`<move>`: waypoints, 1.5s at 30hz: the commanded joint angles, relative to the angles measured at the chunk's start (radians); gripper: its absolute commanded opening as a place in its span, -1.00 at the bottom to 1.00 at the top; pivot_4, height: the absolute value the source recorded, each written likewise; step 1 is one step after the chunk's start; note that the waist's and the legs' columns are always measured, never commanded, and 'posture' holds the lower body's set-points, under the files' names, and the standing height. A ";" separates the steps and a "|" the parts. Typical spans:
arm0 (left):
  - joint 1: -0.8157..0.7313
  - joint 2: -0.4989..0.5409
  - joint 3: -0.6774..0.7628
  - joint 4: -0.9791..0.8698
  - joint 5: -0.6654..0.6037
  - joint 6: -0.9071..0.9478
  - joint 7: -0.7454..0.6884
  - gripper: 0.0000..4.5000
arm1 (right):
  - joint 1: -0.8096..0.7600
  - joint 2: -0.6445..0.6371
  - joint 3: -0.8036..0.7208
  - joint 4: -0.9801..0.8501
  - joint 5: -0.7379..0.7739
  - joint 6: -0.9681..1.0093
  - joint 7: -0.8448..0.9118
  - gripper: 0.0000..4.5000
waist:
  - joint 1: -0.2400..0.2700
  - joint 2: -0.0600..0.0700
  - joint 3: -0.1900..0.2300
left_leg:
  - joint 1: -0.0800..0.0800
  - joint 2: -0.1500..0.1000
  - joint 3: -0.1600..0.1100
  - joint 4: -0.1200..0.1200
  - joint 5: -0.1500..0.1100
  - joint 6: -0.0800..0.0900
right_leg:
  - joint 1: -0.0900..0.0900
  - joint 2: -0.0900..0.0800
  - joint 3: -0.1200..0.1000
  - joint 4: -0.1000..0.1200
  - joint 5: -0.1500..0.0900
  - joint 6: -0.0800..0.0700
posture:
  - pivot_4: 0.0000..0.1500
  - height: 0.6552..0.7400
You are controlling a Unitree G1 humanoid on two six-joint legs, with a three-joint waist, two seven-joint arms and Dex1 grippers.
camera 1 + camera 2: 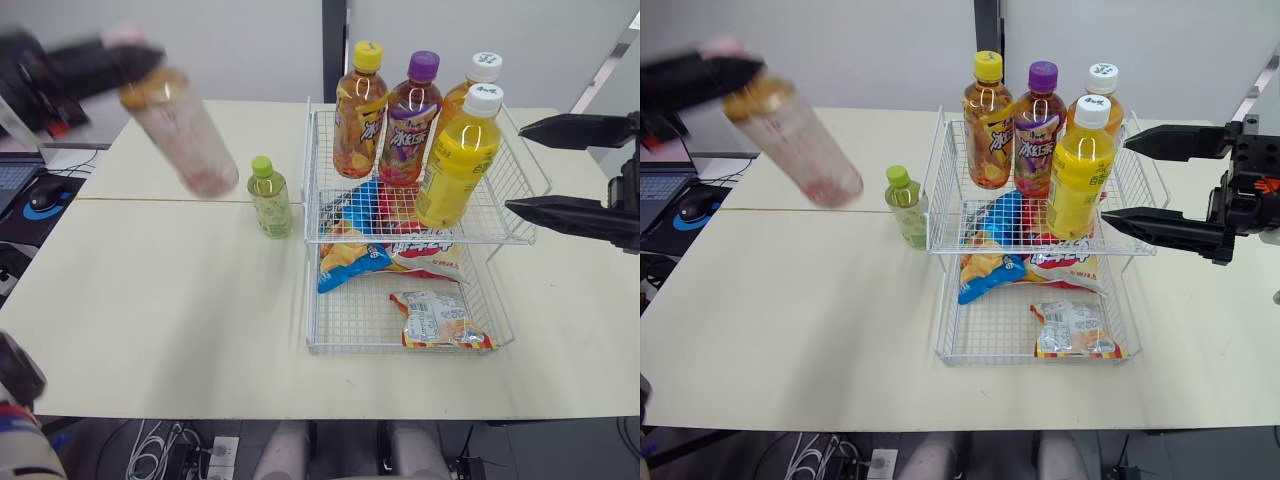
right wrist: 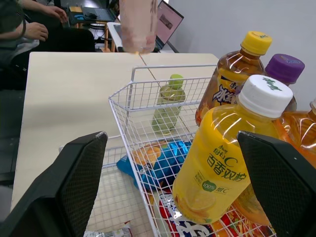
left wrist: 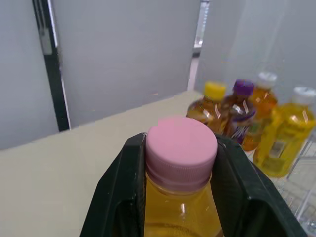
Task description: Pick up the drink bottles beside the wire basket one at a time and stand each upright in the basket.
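My left gripper is shut on the neck of a pink-capped bottle, holding it tilted in the air over the table's far left. Its pink cap sits between my left fingers. A small green bottle stands on the table just left of the wire basket. Several bottles stand upright in the basket's upper tier, among them a yellow one and a purple-capped one. My right gripper is open at the basket's right side, near the yellow bottle.
Snack bags lie in the basket's lower tier. A laptop and mouse sit on a desk at the far left. In the right wrist view a person's arms rest beyond the table. Bare tabletop spreads in front of the basket.
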 commanded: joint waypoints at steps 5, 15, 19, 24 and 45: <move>-0.408 -0.076 -0.277 0.259 0.114 -0.051 -0.242 -0.38 | 0.017 -0.017 -0.056 0.003 -0.008 -0.049 0.038 1.00 | 0.000 0.000 0.000 | 0.000 0.000 -0.001 0.001 0.000 0.000 | 0.000 0.001 -0.001 0.002 0.000 0.000 | 1.00 1.00; -0.539 -0.349 -0.439 0.418 0.296 -0.205 -0.413 -0.38 | 0.019 -0.005 -0.037 -0.017 -0.003 -0.051 0.009 1.00 | -0.023 0.000 0.000 | -0.001 0.000 0.000 0.000 0.000 0.000 | -0.002 0.000 0.001 0.003 -0.001 0.000 | 1.00 1.00; -0.492 -0.458 -0.478 0.387 0.353 -0.275 -0.432 -0.38 | 0.031 -0.004 -0.042 -0.027 -0.004 -0.052 0.003 1.00 | -0.026 0.000 0.000 | -0.001 0.000 0.001 0.000 0.000 0.000 | -0.003 0.000 0.002 0.003 -0.001 0.000 | 1.00 1.00; -0.439 -0.545 -0.509 0.348 0.404 -0.331 -0.439 -0.38 | 0.037 -0.003 -0.039 -0.032 -0.007 -0.054 -0.002 1.00 | -0.025 0.000 0.000 | -0.001 0.000 0.001 0.001 0.000 0.000 | -0.002 0.000 0.002 0.003 -0.001 0.000 | 1.00 1.00; -0.373 -0.621 -0.524 0.354 0.480 -0.370 -0.526 0.26 | 0.052 -0.010 -0.049 -0.028 -0.009 -0.066 -0.003 1.00 | -0.023 0.000 0.000 | -0.001 0.000 0.001 0.001 0.000 0.000 | -0.002 0.000 0.002 0.004 -0.001 0.001 | 1.00 1.00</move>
